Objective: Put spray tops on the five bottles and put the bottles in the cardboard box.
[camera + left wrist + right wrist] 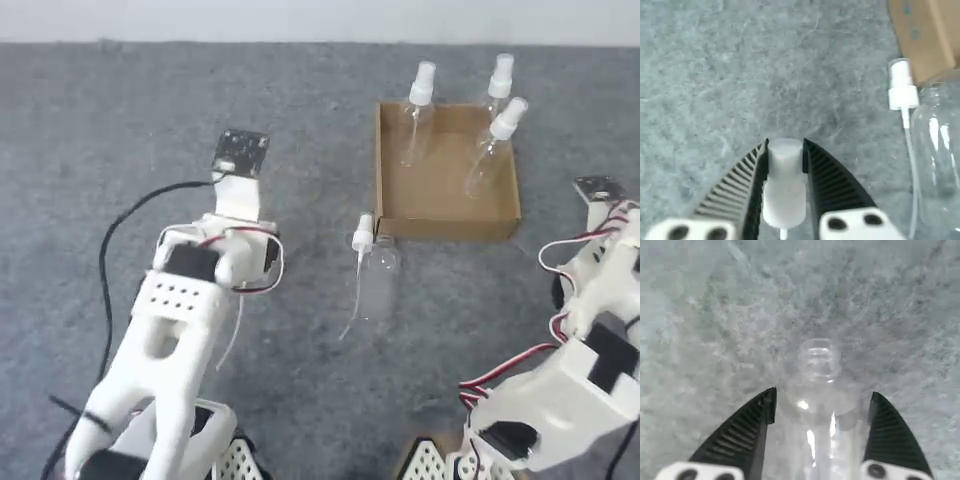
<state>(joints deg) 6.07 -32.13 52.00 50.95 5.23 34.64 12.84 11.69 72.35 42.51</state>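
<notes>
The left claw is clamped on a white spray top above the carpet, while the right claw stands wide, its jaws against the sides of an open bottle. Three capped bottles stand in the box. Just in front of it on the carpet is a fourth bottle with a loose top right beside it.
</notes>
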